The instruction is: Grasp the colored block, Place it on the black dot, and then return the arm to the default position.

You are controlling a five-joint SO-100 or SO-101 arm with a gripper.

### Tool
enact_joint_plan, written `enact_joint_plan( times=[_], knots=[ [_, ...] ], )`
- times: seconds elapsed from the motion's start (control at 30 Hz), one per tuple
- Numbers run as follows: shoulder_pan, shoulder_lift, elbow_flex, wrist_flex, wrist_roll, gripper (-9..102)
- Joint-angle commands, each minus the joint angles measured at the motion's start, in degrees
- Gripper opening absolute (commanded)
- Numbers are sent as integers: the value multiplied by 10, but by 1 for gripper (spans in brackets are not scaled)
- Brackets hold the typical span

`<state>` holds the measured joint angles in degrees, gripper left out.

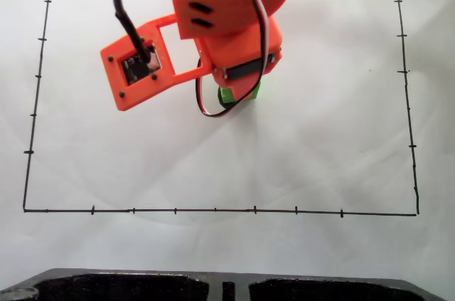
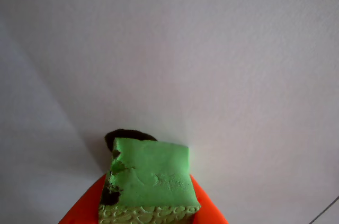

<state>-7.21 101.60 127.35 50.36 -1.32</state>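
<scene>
The colored block (image 2: pixel 152 173), a bright green cube with a rough, chipped face, sits between the orange fingers (image 2: pixel 79 211) of my gripper (image 2: pixel 149 195), which is shut on it. Just beyond the block's far left corner, part of the black dot (image 2: pixel 126 135) peeks out; the block covers the rest of it. In the fixed view the orange arm (image 1: pixel 227 9) reaches down from the top, and only a green sliver of the block (image 1: pixel 229 94) shows under the gripper (image 1: pixel 238 93). I cannot tell whether the block rests on the paper.
White paper (image 1: pixel 320 137) carries a thin black border with tick marks (image 1: pixel 213 210). The arm's flat side bracket (image 1: pixel 138 66) juts left, with black and red wires looping around it. A dark moulded object (image 1: pixel 142 287) lies along the near edge.
</scene>
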Motion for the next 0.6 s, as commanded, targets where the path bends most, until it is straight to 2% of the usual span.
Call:
enact_joint_plan(
  times=[0.0,0.4,0.57],
  knots=[
    [8,-1,-27,-3,-5,9],
    [11,-4,-28,-15,-13,9],
    [13,20,-24,-2,-25,22]
  ],
)
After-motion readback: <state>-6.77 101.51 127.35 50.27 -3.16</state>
